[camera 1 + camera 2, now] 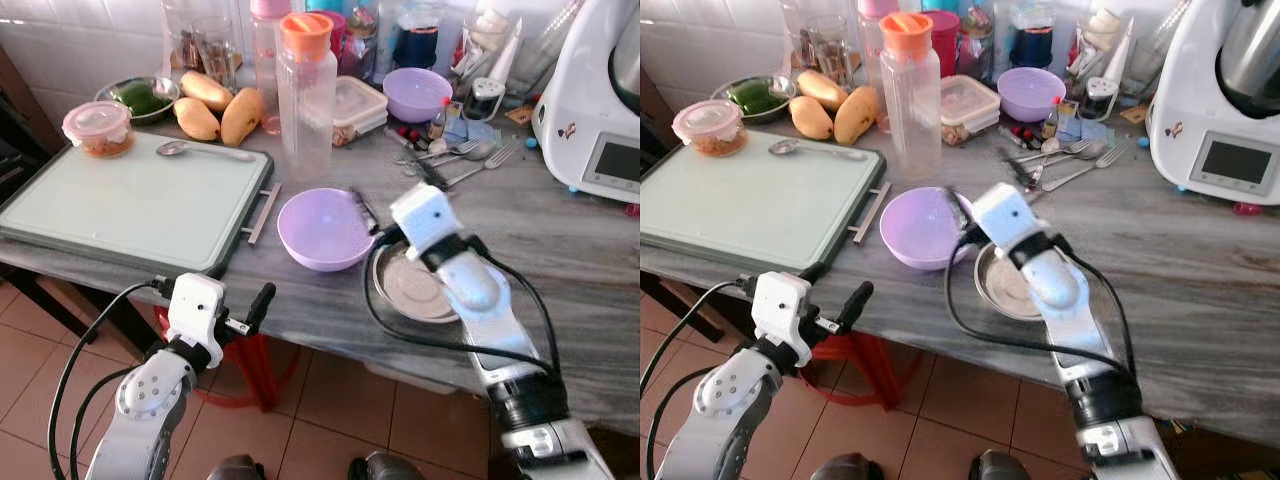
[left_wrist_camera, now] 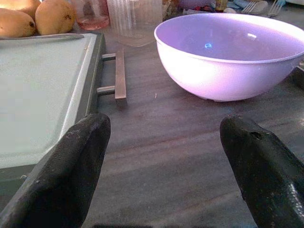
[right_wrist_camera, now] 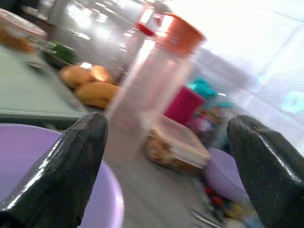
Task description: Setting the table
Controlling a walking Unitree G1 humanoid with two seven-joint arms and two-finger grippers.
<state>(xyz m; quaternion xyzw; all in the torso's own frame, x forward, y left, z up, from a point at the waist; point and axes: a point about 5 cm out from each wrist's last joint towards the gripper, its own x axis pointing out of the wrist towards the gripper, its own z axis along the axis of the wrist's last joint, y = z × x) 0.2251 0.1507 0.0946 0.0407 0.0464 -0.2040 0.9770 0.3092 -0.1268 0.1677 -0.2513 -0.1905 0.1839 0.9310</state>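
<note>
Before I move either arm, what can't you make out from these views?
- Metal plate: its right part is hidden under the right arm in the eye views.
- Right gripper: exact height above the near purple bowl unclear; the right wrist view is blurred.
- Appliance: cut off by the right edge.
- Cutlery pile: too cluttered to count.

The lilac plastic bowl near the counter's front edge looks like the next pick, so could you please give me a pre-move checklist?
1. Lilac plastic bowl upright, nothing visible inside: ok.
2. Right gripper fingers apart, well above the bowl's rim: ok.
3. Left gripper open, short of the grey stone counter: ok.
4. Round metal plate beside the bowl, under the right arm, touching or apart: cannot tell.
5. Green tray flat, with a metal spoon on it: ok.
</note>
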